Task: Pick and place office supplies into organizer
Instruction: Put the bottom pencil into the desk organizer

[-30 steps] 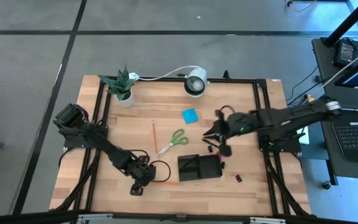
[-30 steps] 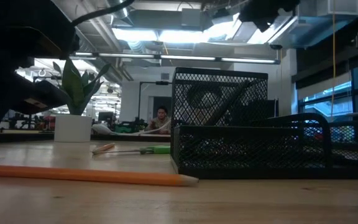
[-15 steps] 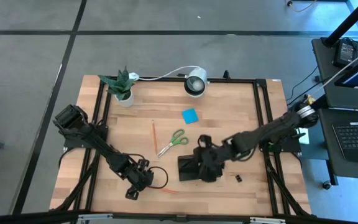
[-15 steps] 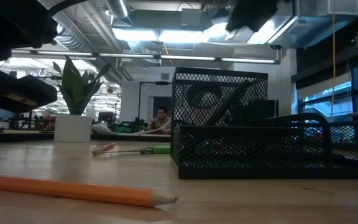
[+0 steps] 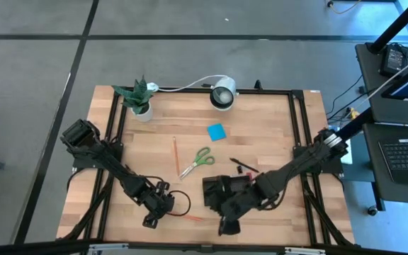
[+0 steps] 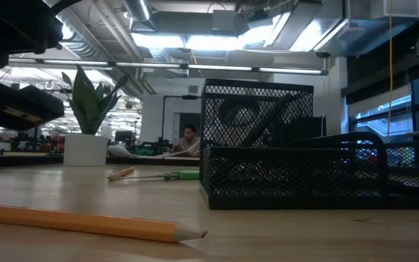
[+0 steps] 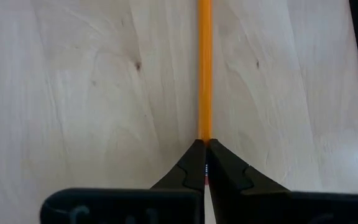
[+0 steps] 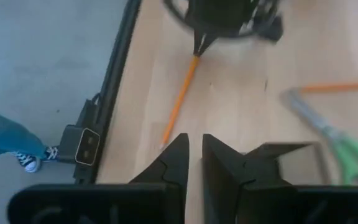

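Left gripper (image 7: 204,163) is clamped on one end of an orange pencil (image 7: 204,68) lying flat near the table's front edge, left of the organizer (image 5: 222,185). Right gripper (image 8: 195,155) hovers beside that tray, fingers slightly parted, empty. Risk — an end-only grip lets the long, slim, smooth pencil pivot or slip when lifted.

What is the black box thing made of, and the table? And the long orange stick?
The organizer looks like black wire mesh, probably metal: you can see through its tiny holes. The table looks like pale wood, with grain lines and knots. The pencil seems to be wood painted glossy orange, bare at its sharpened tip.
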Motion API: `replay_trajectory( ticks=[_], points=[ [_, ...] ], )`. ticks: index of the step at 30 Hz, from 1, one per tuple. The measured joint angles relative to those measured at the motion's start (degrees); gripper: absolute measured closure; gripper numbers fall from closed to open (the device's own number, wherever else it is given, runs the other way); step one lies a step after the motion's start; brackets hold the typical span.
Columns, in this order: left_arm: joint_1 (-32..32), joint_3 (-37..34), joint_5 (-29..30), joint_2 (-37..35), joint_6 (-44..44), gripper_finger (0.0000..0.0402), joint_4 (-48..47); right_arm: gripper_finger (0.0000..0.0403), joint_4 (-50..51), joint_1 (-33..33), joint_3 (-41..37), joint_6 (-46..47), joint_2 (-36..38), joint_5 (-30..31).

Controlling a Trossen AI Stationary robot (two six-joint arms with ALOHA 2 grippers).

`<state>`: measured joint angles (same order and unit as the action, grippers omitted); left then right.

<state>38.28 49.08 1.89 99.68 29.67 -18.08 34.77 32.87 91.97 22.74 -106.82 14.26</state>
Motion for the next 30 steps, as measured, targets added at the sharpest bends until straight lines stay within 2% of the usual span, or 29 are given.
replay_trajectory(
  ticks=[6,13,17,22,27,30],
  points=[
    [0.04,0.00,0.41,0.00,-0.85,0.0398,0.11,0.0352,-3.83,1.43,-0.29,4.13,-3.41,-10.55],
    [0.22,0.00,0.93,0.00,-0.87,0.0398,0.15,0.0352,-16.26,3.47,-0.32,3.68,-7.10,-12.07],
    [0.80,0.00,1.71,0.00,-0.23,0.0398,0.15,0.0352,-19.99,3.36,-0.36,5.42,-7.78,-11.49],
    [1.59,0.00,2.59,0.02,1.10,0.0398,0.15,0.0352,-17.03,3.38,-0.37,6.13,-9.91,-6.57],
    [1.86,-0.02,3.43,0.02,2.72,0.0398,0.15,0.0352,-17.92,3.38,-0.34,7.38,-12.64,-5.22],
    [1.86,-0.02,3.44,0.04,2.73,0.0398,0.16,0.0352,-17.60,3.39,-0.36,11.87,-14.78,-1.96]
  ],
)
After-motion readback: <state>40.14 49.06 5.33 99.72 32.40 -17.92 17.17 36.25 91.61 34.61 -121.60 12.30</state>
